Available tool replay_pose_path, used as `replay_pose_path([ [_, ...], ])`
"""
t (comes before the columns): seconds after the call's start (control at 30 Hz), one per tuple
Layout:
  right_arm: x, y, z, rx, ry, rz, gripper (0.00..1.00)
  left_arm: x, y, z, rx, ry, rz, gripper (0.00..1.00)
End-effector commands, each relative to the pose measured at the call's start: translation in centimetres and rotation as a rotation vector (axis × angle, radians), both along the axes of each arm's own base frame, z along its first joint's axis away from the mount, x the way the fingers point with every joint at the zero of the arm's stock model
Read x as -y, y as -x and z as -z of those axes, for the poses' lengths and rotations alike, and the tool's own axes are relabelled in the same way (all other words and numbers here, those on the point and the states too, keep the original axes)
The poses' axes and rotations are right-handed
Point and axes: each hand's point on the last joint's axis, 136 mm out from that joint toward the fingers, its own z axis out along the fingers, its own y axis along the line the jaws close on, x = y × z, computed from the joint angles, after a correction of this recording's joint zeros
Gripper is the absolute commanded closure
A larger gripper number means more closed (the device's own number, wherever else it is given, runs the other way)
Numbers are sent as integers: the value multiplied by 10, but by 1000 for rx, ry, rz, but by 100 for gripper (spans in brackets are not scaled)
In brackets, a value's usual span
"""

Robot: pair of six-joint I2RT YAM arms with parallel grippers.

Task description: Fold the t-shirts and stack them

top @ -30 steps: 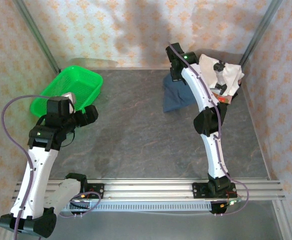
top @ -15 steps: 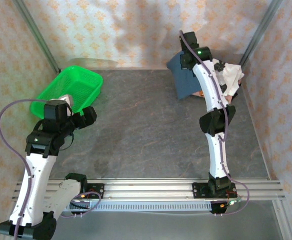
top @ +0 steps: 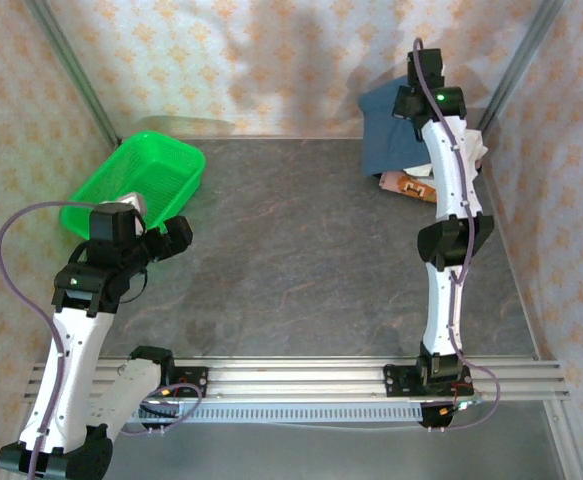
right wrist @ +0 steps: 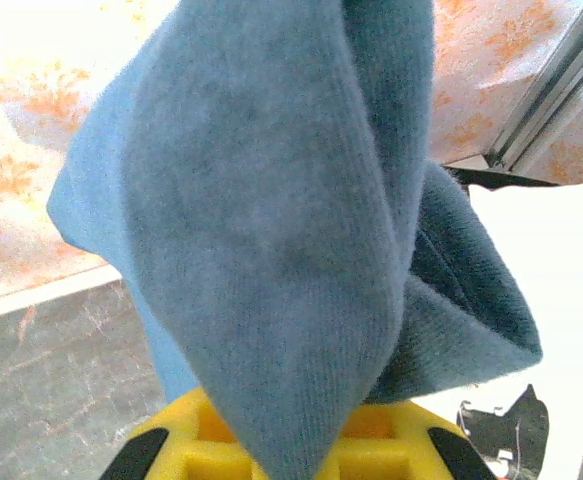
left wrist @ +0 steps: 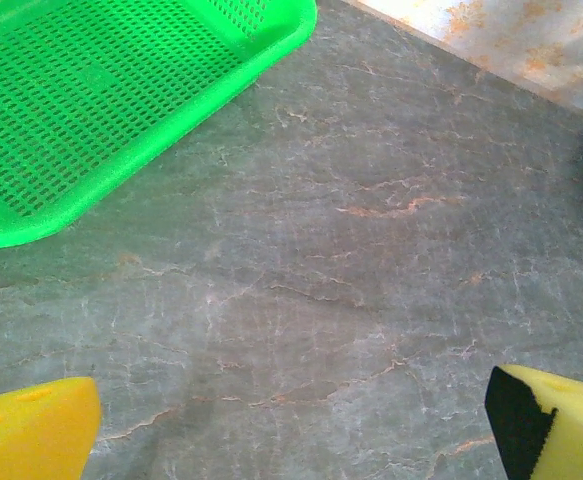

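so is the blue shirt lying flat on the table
No, the blue shirt is bunched up and pinched in the right tool, not spread flat.

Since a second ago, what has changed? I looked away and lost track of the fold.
The right gripper, shut on the blue t-shirt, has carried it up off the table and toward the far right corner. The left gripper stays open near the green basket, which hasn't moved.
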Motion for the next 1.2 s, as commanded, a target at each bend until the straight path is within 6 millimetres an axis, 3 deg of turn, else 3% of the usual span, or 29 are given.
replay_pose_path([
  [0.0,17,4,-61,186,-129,57,100,-6,4,6,-15,-20,-31,0],
  [0.17,42,2,-59,197,-191,107,100,-8,3,6,-15,-22,-40,0],
  [0.47,82,-3,-38,168,-256,171,100,-12,3,7,-24,-40,-55,0],
  [0.63,107,-8,-13,127,-306,205,100,-16,8,7,-21,-58,-71,0],
  [0.83,110,-21,1,116,-249,126,100,-14,15,8,-20,-46,-65,0],
  [1.17,115,-19,15,77,-155,118,100,-26,34,2,-15,-77,-114,0],
])
